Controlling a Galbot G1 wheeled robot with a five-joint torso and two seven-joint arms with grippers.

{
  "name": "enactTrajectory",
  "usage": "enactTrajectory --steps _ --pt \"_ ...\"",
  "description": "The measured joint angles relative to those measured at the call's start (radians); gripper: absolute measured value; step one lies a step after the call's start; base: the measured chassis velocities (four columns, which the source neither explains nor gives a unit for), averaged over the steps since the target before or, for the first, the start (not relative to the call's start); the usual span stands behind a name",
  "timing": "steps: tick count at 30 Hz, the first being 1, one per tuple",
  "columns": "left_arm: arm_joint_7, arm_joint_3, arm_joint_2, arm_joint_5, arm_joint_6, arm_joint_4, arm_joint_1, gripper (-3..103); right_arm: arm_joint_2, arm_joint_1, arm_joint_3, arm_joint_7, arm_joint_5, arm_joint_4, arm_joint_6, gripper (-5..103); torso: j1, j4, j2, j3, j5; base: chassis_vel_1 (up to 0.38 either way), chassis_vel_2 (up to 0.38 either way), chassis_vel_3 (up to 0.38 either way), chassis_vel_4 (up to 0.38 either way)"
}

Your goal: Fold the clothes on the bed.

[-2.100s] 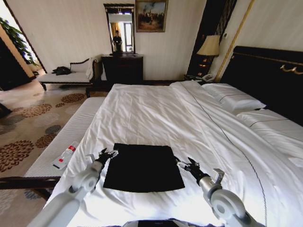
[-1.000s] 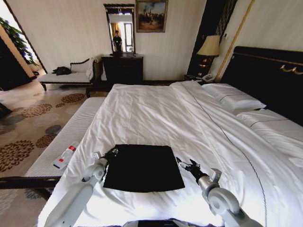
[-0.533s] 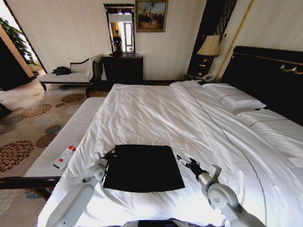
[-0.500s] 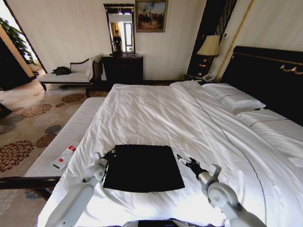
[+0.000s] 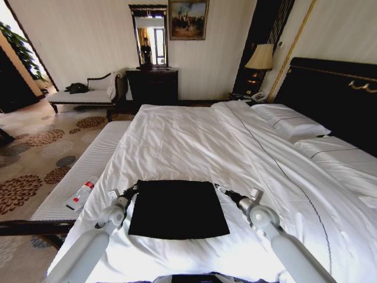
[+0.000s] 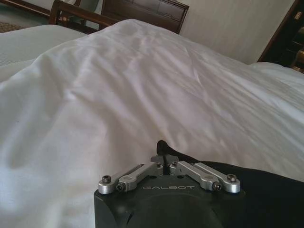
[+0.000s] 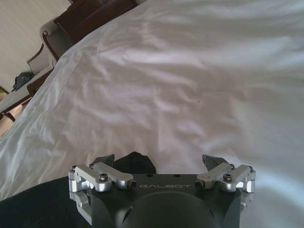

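My black T-shirt (image 5: 178,208) lies flat on the white duvet near the foot of the bed (image 5: 194,141), already a compact rectangle with no sleeves showing, so I judge at least one fold done and a final halving possibly left. My left gripper (image 5: 134,189) sits at its far left corner, fingers pinched together on a nub of the black cloth. My right gripper (image 5: 219,188) is at the far right corner, fingers spread wide over the cloth's edge, grasping nothing. Beyond stretches bare sheet, then pillows (image 5: 290,124) by the dark headboard (image 5: 330,94).
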Motion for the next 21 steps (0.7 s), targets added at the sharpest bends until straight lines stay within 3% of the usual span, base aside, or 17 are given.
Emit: enactTrajectory --steps 9,14,15,17,19,20,21 --pt "-0.018 0.001 0.007 -0.008 0.003 -0.016 0.002 1 0.022 0.11 -0.081 -0.022 0.037 -0.109 -0.031 102 0.0 0.0 0.0 0.0 -0.0001 0.0 0.0 0.0 0.0" --pt "-0.025 0.001 0.01 -0.014 0.005 -0.017 0.003 1 0.037 0.133 -0.101 -0.035 0.042 -0.145 -0.034 97 0.0 -0.0002 0.0 0.0 0.0 0.0 0.0 0.0 0.0" --pt "-0.025 0.001 0.013 -0.015 0.006 -0.017 0.004 1 0.043 0.136 -0.107 -0.04 0.04 -0.156 -0.034 88 0.0 -0.0002 0.0 0.0 -0.0001 0.0 0.0 0.0 0.0" --pt "-0.025 0.001 0.015 -0.017 0.007 -0.017 0.004 1 0.046 0.137 -0.109 -0.042 0.039 -0.162 -0.034 88 0.0 -0.0002 0.0 0.0 -0.0001 0.0 0.0 0.0 0.0" --pt "-0.025 0.001 0.016 -0.02 0.01 -0.019 0.004 1 0.052 0.143 -0.111 -0.042 0.038 -0.176 -0.032 76 0.0 -0.0002 0.0 0.0 0.0 0.0 0.0 0.0 0.0" --pt "-0.026 0.002 0.016 -0.021 0.011 -0.019 0.003 1 0.055 0.145 -0.112 -0.042 0.039 -0.181 -0.032 76 0.0 -0.0001 0.0 0.0 -0.0001 0.0 0.0 0.0 0.0" --pt "-0.027 0.003 0.014 -0.019 0.012 -0.017 -0.001 1 0.056 0.148 -0.113 -0.046 0.04 -0.189 -0.029 65 0.0 -0.0001 0.0 0.0 0.0 0.0 0.0 0.0 0.0"
